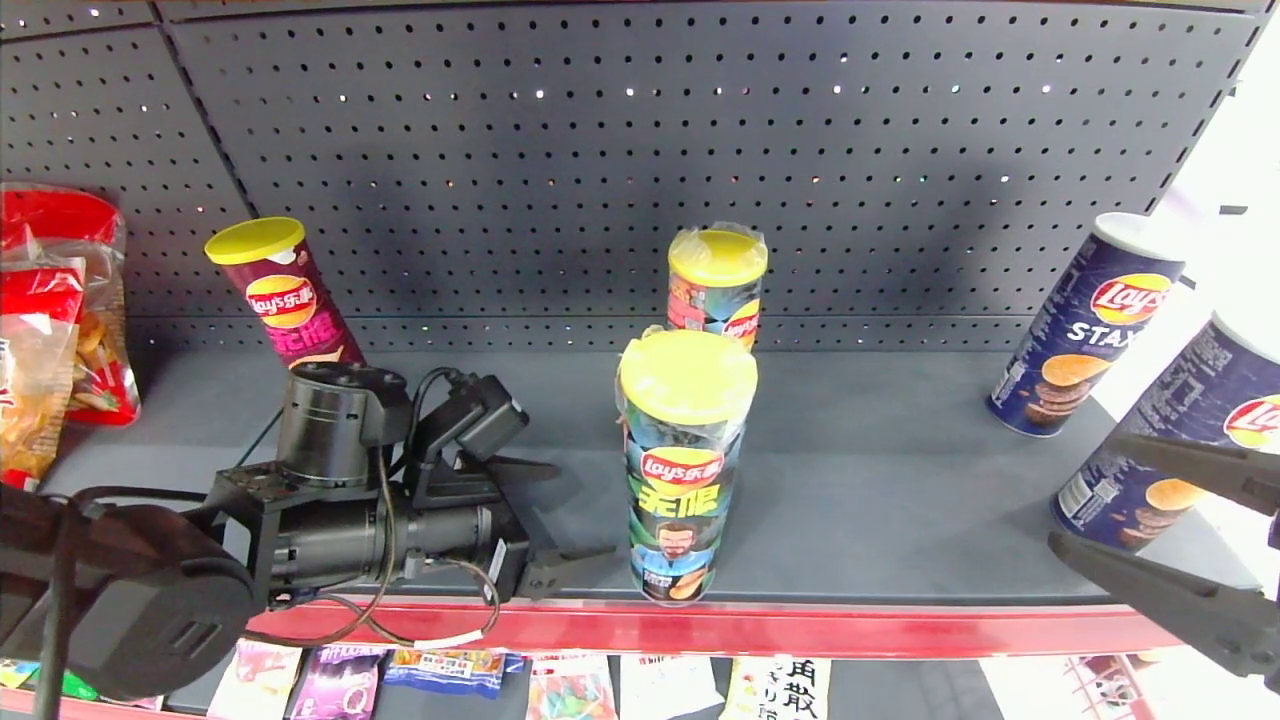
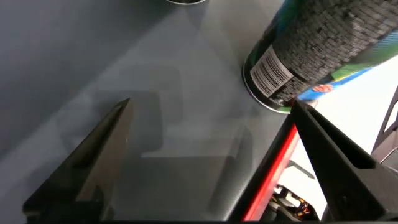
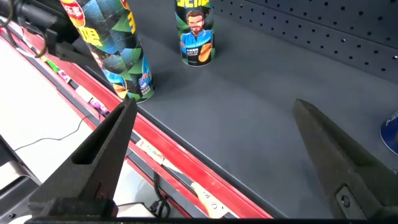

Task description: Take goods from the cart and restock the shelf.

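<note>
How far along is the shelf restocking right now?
Done: the shelf holds a maroon can, front green can, back green can and two blue cans. In hand: nothing; left gripper, beside the front green can, and right gripper are open. Left: bare shelf room to fill.

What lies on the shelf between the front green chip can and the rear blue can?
Nothing: the head view shows bare grey shelf between the front green can and the rear blue can.
</note>
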Controlling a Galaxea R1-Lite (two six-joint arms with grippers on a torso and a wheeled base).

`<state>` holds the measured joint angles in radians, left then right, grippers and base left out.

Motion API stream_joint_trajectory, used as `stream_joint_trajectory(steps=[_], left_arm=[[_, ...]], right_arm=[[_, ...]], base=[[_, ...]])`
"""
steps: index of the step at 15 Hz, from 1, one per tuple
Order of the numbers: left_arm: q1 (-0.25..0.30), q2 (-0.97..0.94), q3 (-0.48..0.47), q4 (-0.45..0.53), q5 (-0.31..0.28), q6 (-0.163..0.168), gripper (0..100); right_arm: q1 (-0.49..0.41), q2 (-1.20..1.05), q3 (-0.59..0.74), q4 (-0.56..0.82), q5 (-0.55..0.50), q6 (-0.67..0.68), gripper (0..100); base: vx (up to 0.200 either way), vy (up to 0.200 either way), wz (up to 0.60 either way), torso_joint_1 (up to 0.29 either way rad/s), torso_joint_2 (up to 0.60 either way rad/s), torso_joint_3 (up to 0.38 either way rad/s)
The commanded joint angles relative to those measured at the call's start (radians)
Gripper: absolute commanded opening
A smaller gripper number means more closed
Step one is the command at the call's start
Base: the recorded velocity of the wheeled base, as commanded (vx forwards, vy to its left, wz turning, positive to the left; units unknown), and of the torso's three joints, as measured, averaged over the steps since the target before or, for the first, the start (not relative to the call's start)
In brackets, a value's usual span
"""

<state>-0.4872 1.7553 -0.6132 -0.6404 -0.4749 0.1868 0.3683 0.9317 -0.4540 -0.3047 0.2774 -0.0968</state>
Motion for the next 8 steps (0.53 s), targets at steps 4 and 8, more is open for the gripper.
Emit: stream_joint_trajectory(steps=[4,8], left_arm=[[-0.011,0.036,-0.026,-0.001,-0.002,0.005,100],[-0.021,0.052,-0.045,-0.001,-0.002,0.005,100]], right_arm=[[0.001,0.007,0.002,-0.001,0.0,0.0,100],[0.001,0.006,0.002,-0.001,0.0,0.0,100]], base=[[0.0,0.0,0.0,0.0,0.0,0.0],[0.0,0.0,0.0,0.0,0.0,0.0]])
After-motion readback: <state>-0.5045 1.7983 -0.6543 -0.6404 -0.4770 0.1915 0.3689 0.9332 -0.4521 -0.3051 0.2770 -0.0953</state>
